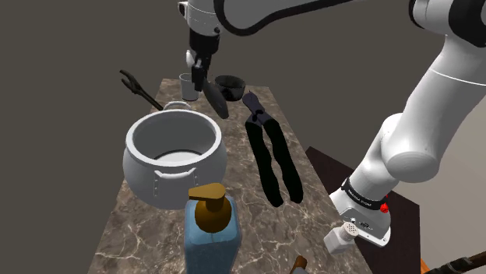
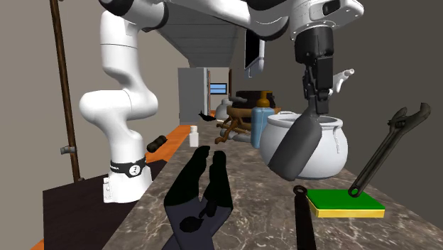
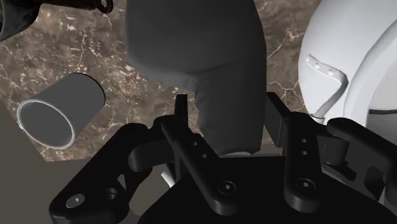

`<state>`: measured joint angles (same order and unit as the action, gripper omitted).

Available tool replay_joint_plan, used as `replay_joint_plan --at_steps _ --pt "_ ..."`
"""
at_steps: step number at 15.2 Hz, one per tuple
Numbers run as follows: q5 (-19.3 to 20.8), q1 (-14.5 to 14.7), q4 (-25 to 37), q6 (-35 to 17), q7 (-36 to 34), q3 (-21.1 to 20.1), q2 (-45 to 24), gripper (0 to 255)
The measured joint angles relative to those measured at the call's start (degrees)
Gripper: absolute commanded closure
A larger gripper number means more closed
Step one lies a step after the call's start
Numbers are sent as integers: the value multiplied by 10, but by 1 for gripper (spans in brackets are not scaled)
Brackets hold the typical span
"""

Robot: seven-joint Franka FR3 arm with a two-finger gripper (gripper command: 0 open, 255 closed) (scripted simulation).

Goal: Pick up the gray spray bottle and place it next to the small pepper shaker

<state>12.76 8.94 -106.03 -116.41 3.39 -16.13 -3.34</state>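
A dark gray spray bottle point(image 1: 216, 100) hangs tilted above the marble tabletop, head up, with my gripper point(image 1: 201, 72) shut on its neck. In the second exterior view the bottle point(image 2: 294, 149) hangs below the gripper point(image 2: 316, 96), in front of the big pot. In the wrist view both fingers point(image 3: 280, 121) clasp the bottle point(image 3: 197, 57) between them. A small white shaker-like bottle point(image 1: 339, 240) stands at the table's edge beside the arm's base, seen also as a small capped bottle point(image 2: 193, 135).
A large pale pot point(image 1: 173, 156) fills the table's middle. Black pliers point(image 1: 269, 152) lie beside it. A grey cup point(image 3: 60, 111), a black bowl point(image 1: 230, 82) and a wrench point(image 1: 140, 89) sit at the far end. A blue soap dispenser point(image 1: 212, 230) stands near. A green sponge point(image 2: 346, 201) lies under the wrench.
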Motion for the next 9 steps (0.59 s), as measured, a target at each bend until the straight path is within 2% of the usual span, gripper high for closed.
replay_joint_plan --at_steps 9 --pt "-45 34 -165 -10 -47 -30 154 255"
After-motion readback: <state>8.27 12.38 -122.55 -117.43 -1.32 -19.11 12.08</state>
